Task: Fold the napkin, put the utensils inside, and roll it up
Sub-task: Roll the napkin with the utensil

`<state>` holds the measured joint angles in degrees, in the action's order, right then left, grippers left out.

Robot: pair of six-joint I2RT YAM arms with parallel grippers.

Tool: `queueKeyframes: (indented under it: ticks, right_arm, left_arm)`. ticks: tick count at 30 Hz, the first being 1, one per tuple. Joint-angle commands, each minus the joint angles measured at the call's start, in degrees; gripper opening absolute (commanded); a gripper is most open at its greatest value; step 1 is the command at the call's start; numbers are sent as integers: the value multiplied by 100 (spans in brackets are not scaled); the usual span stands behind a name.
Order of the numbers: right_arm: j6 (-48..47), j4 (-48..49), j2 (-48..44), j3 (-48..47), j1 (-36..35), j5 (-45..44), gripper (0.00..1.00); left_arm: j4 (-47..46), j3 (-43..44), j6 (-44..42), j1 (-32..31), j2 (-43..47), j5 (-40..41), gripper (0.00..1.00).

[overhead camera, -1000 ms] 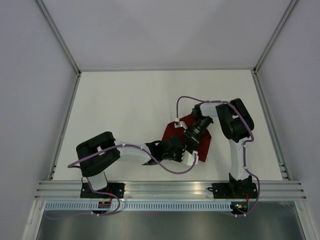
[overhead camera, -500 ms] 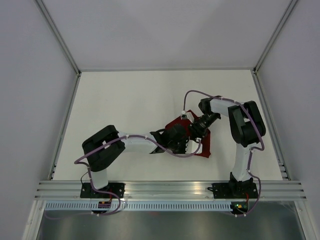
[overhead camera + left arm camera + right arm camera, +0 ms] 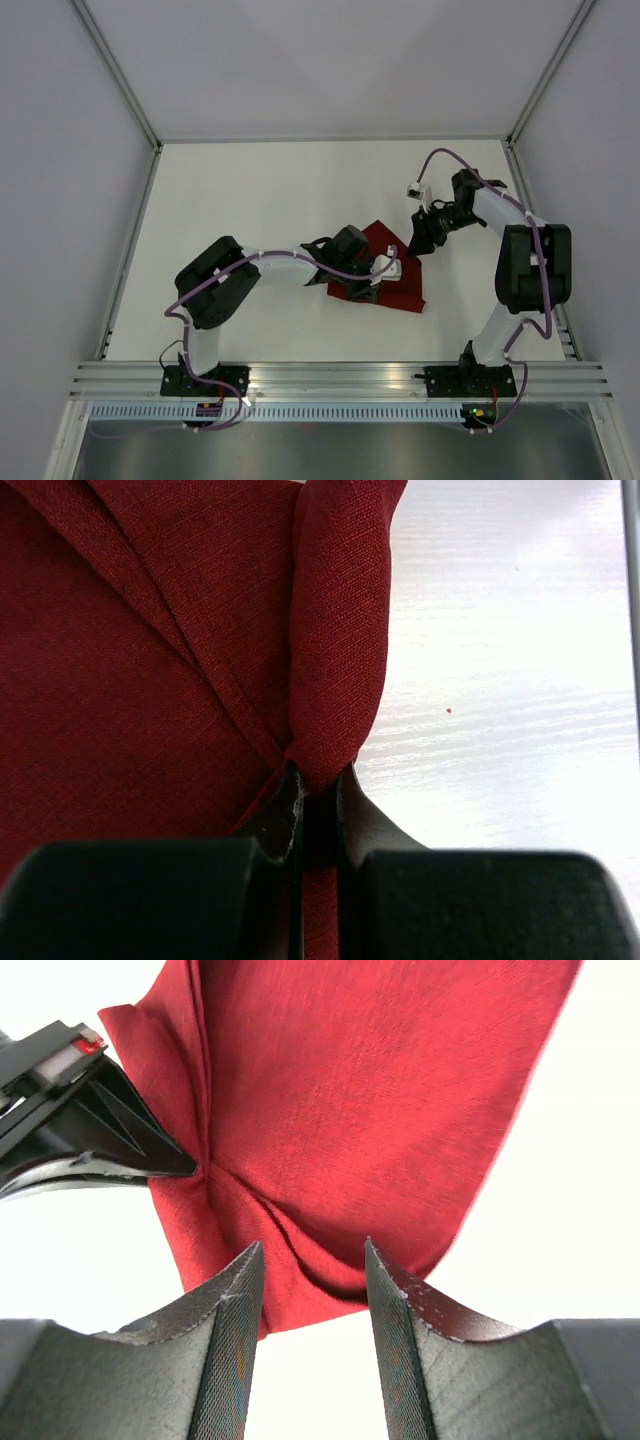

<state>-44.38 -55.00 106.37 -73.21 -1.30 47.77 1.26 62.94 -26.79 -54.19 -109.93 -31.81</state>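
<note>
White table (image 3: 250, 200), grey walls (image 3: 320, 60), metal rail (image 3: 340, 378) along near edge. Napkin (image 3: 402, 292) lies bunched right of centre. Left gripper (image 3: 318, 780) is clamped on its fold. Right gripper (image 3: 310, 1260) has jaws apart, near its far edge.

No lettering, brand, number or sign can be read in any of the views; a small red-and-white patch (image 3: 78, 1042) is seen on the left gripper (image 3: 192, 1168), but nothing on it can be made out.

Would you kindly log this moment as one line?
left gripper: shut on napkin fold | right gripper: open, at napkin edge | fork: unseen
</note>
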Motion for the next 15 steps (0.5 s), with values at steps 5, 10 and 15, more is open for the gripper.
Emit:
queueKeyframes:
  ticks: [5, 10, 15]
  right_arm:
    - [17, 1631, -1800, 1457, 95, 198, 52]
    - [-148, 2047, -2629, 2275, 86, 215, 54]
    - [-449, 1993, -3428, 2688, 95, 154, 56]
  left_arm:
    - [1192, 157, 639, 242, -898, -967, 2]
    - [1307, 368, 876, 348, -1162, -1387, 2]
    - [1483, 579, 1105, 489, -1461, -1828, 2]
